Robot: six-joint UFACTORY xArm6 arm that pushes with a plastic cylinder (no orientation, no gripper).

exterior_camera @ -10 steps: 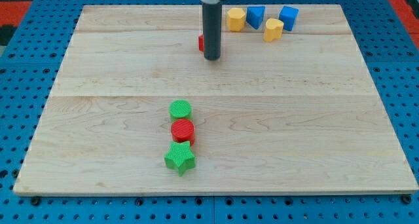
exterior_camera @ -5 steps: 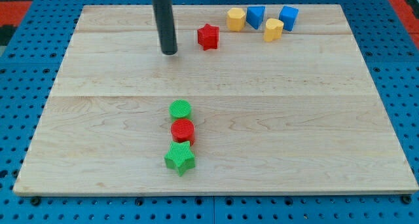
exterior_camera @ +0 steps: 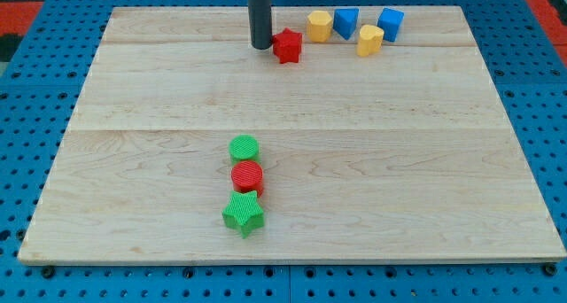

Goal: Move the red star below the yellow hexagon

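The red star (exterior_camera: 287, 46) lies near the view's top, left of and slightly below the yellow hexagon (exterior_camera: 320, 25). My tip (exterior_camera: 261, 46) stands just left of the red star, touching it or nearly so. The rod rises straight up out of the view's top. The star is a small gap away from the hexagon.
A blue block (exterior_camera: 345, 22), a yellow block (exterior_camera: 369, 40) and another blue block (exterior_camera: 390, 24) sit right of the hexagon. A green cylinder (exterior_camera: 244, 149), red cylinder (exterior_camera: 248, 176) and green star (exterior_camera: 243, 213) form a column near the board's (exterior_camera: 133, 161) lower middle.
My tip swung from the star out to the left, then came back right and up against the star's left side. The red star has shifted slightly right.
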